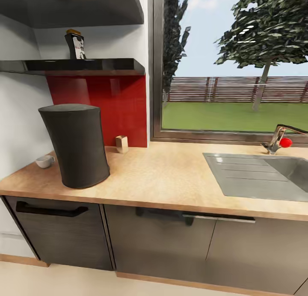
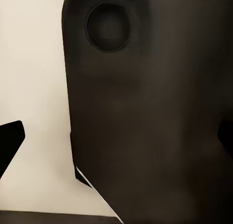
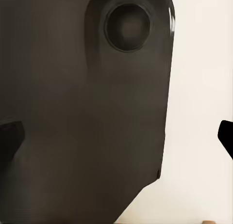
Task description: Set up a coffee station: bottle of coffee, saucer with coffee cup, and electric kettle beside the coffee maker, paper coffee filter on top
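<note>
Cabinet doors (image 1: pixel 158 240) front the head view; on the countertop (image 1: pixel 171 176) a dark coffee maker (image 1: pixel 78 146) stands near the left edge, cup (image 1: pixel 44 161) beside it, bottle (image 1: pixel 75 44) on the shelf (image 1: pixel 85 66). Both wrist views show perhaps the robot's dark body (image 2: pixel 155 117) over pale floor (image 3: pixel 194 112); neither claw's opening can be told.

A broad dark matte panel with a round recess (image 2: pixel 108 26) stands over a pale cream floor (image 2: pixel 34 88); black claw fingertips (image 2: pixel 9 139) flank it.
</note>
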